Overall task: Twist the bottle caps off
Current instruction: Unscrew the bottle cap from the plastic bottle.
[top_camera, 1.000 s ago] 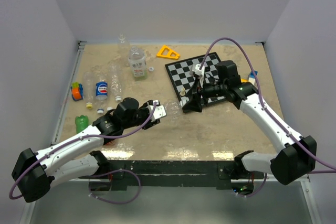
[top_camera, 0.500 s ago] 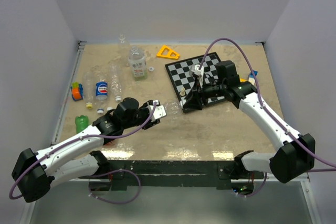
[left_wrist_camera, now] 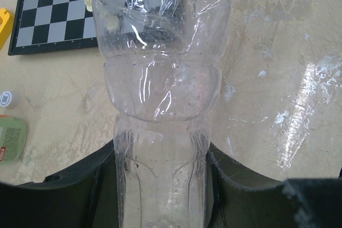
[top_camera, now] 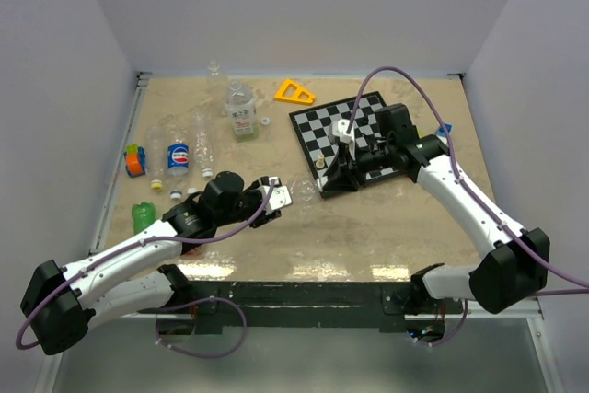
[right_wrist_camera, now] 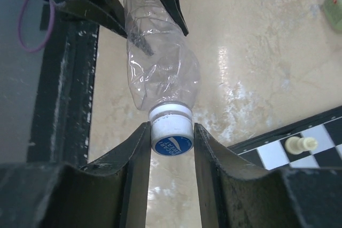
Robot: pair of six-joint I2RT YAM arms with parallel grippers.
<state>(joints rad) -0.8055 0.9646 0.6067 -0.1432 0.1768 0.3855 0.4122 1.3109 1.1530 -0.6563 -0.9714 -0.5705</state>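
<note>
A clear crumpled bottle [top_camera: 300, 190] hangs on its side well above the table between my two grippers. My left gripper [left_wrist_camera: 160, 188] is shut on the bottle's [left_wrist_camera: 160, 105] lower body, one finger [left_wrist_camera: 85, 190] pressing on each side. At the other end my right gripper [right_wrist_camera: 171, 138] is shut on the white bottle cap [right_wrist_camera: 171, 134] with a blue printed top, both fingers touching its sides. From above, the right gripper [top_camera: 324, 185] sits at the chessboard's near-left corner and the left gripper [top_camera: 276, 196] just left of it.
A chessboard [top_camera: 354, 135] with a small pale piece [right_wrist_camera: 300, 144] lies under the right arm. Several other bottles lie at the back left: a cola-label one [top_camera: 178, 156], a clear one [top_camera: 202, 149], a green-label one [top_camera: 241, 109], a green one [top_camera: 143, 216]. A yellow triangle [top_camera: 294, 91] lies nearby.
My right gripper has shifted slightly left and closed its fingers onto the cap. The left gripper and the bottle have stayed in place.
</note>
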